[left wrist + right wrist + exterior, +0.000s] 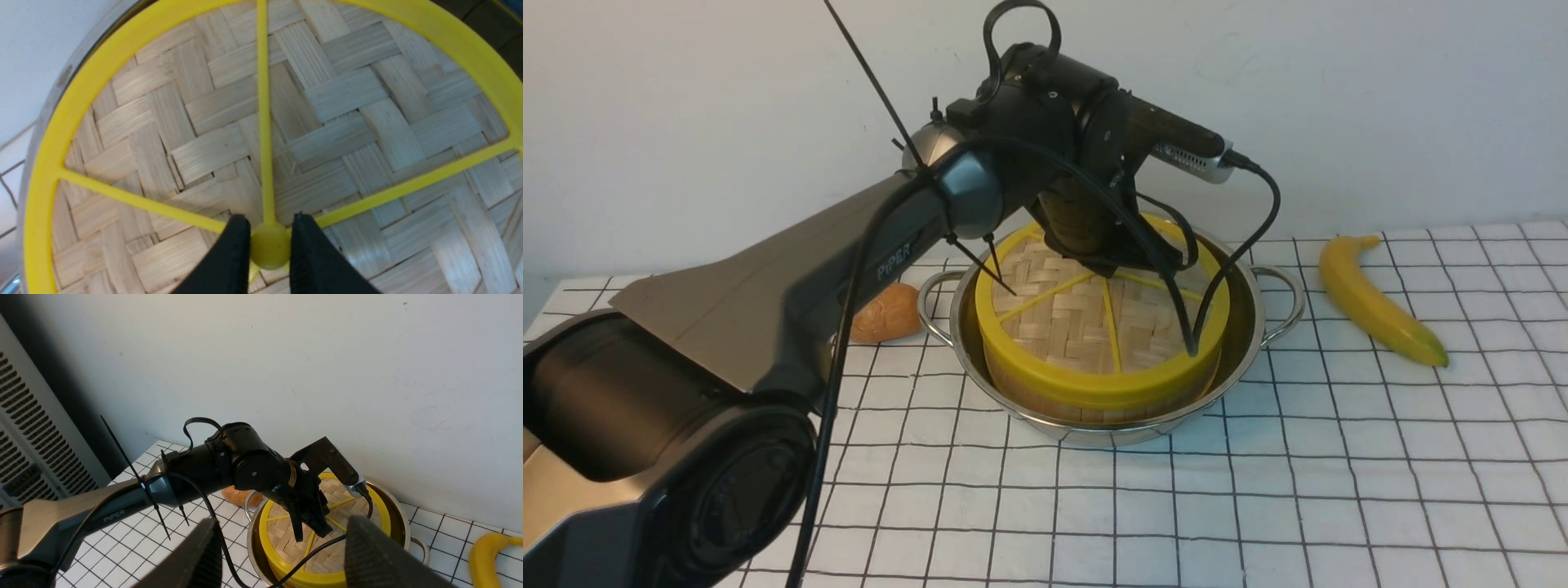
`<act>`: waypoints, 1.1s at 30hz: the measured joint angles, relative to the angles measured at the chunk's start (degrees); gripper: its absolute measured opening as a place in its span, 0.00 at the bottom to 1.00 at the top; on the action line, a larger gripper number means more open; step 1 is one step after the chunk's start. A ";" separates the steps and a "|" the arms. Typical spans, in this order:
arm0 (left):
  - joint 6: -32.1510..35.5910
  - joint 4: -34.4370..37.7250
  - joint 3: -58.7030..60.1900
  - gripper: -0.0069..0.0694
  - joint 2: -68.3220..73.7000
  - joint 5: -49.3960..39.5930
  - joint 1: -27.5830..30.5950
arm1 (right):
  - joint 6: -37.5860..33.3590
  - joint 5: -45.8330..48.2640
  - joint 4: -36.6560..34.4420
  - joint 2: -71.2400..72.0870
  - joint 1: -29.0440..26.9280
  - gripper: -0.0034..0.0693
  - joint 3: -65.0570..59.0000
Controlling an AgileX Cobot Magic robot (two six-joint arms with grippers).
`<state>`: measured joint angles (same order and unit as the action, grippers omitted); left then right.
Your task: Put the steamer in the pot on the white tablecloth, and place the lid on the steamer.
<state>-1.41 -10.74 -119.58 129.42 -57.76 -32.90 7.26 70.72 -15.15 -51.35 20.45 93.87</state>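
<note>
Left arm (768,294): dark, fills the near left of the front view and reaches forward and right, wrist bent down over the pot.

Left gripper (270,218): narrow, both black fingers (235,253) pressed against opposite sides of the small yellow knob (269,249) at the hub of the lid; closed on it.

Lid (1094,318): woven bamboo disc, thick yellow rim, thin yellow spokes; rests on top of the steamer and covers it.

Steamer (1086,408): pale wood wall showing below the lid's rim; stands inside the pot, closer to the pot's left wall, with a wider gap on the right.

Pot (1250,327): shiny steel, one loop handle to the left and one to the right; stands on the white tablecloth (1258,490), towards the far edge, near the wall.

Bread roll (882,314): brown, on the cloth just left of the pot's left handle, partly hidden by the arm.

Banana (1372,302): yellow, green tip, on the cloth to the right of the pot, apart from it.

Right gripper (284,522): raised above the table, jaws wide apart, nothing between them; outside the front view.
</note>
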 joint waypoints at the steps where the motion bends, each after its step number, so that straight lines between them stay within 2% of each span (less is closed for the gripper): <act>1: 0.00 0.04 0.00 0.25 0.00 0.00 0.00 | 0.00 0.00 -0.05 0.00 0.00 0.61 0.00; 3: 0.00 0.04 0.00 0.26 0.00 0.00 0.00 | -0.05 0.00 -0.15 0.00 0.00 0.61 0.00; 14: 0.03 -1.31 0.00 0.74 -0.10 -0.07 0.00 | -0.05 0.00 -0.91 0.00 0.00 0.61 0.00; 20: 0.03 -4.12 0.00 0.77 -3.42 -0.67 0.00 | -0.18 0.00 -0.96 0.00 0.00 0.61 0.00; 23: 0.03 -6.19 0.00 0.70 -7.53 -3.79 0.00 | -1.59 0.00 -0.85 0.00 0.00 0.61 0.00; 26: -0.16 -9.76 0.00 0.49 -11.85 -9.21 0.00 | -3.65 0.00 0.47 0.00 0.00 0.61 0.00; 28: -0.20 -12.02 0.00 0.30 -14.29 -11.19 0.00 | -4.59 0.00 2.58 0.00 0.00 0.61 -0.39; 29: -0.30 -12.39 0.00 0.27 -14.50 -11.36 0.00 | -4.67 -0.07 3.07 0.08 0.00 0.61 -0.62; 31: -0.48 -13.20 0.00 0.13 -16.67 -11.68 0.00 | -4.94 -0.27 5.84 0.77 0.00 0.59 -2.58; 33: -0.48 -13.20 0.00 0.08 -18.02 -11.72 0.00 | -4.99 -0.33 8.25 1.77 0.00 0.56 -5.37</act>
<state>-1.88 -23.93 -119.58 111.40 -69.48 -32.90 2.27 70.39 -6.90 -49.58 20.45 88.50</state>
